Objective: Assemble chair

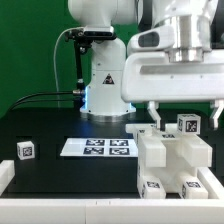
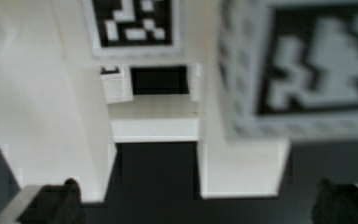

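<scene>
One white arm (image 1: 105, 75) stands at the back of the black counter (image 1: 50, 125), and its single gripper (image 1: 183, 112) hangs in the near part of the scene, toward the exterior view's right. The gripper's jaws are spread wide and hold nothing. Right under it sits the cluster of chair parts (image 1: 165, 155): chunky white blocks and bars pushed together. How many separate pieces make up the cluster cannot be told. The relation that matters is plain: the cluster lies straight below the gripper, not off to a side, so the coming move looks like a short drop rather than a reach. In the wrist view two white bars run away from the camera with a dark gap between them. The dark fingertips (image 2: 51, 205) sit at either edge, the left one overlapping the left bar's end, so only the right bar lies wholly between them, and the bars' long axis runs across the line of the jaws. Whether it aims for one bar or both is unclear. One marker board (image 1: 97, 148) with four tags lies flat in the middle of the counter, well apart from the gripper. One loose block (image 1: 25, 150) stands alone at the exterior view's far left, the farthest piece from the gripper. One tagged cube (image 1: 188, 124) tops the cluster, nearest the fingers. At least three tags show on the cluster in the exterior view.
</scene>
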Controlling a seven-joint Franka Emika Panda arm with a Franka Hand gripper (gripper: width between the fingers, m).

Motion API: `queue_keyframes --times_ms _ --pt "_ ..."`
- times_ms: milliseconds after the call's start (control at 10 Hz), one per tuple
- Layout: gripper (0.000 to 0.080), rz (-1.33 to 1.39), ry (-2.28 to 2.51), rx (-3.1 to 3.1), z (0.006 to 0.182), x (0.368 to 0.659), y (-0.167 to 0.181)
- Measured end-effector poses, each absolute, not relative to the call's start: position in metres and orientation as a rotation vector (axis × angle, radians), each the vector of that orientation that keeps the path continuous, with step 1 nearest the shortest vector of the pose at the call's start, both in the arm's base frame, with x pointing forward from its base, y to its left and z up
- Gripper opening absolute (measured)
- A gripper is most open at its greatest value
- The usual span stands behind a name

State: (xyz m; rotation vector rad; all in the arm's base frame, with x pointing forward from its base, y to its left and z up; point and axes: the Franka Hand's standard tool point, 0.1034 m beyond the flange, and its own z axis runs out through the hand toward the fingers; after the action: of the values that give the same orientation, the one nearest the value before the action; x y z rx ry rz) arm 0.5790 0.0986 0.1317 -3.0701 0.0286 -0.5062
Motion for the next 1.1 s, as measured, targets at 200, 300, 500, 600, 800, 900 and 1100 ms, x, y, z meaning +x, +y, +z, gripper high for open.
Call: queue_keyframes --times_ms 200,300,500,600,800,900,1100 --pt "0.0649 -0.461 0.060 -3.051 0.145 0.565 0.112" --pt "0.0649 -0.455 0.078 -3.042 0.148 0.557 0.117" --pt "0.0649 -0.447 0.078 -3.039 0.148 0.549 0.125" --pt "0.0649 -0.447 0.083 -3.039 0.147 0.550 0.124" --pt "0.0649 -0.339 0.194 -3.047 0.139 0.540 0.123" --pt "0.0649 -0.236 0.235 -3.062 0.137 0.539 0.122" --pt "0.0649 -0.157 0.295 -3.077 0.128 0.542 0.119"
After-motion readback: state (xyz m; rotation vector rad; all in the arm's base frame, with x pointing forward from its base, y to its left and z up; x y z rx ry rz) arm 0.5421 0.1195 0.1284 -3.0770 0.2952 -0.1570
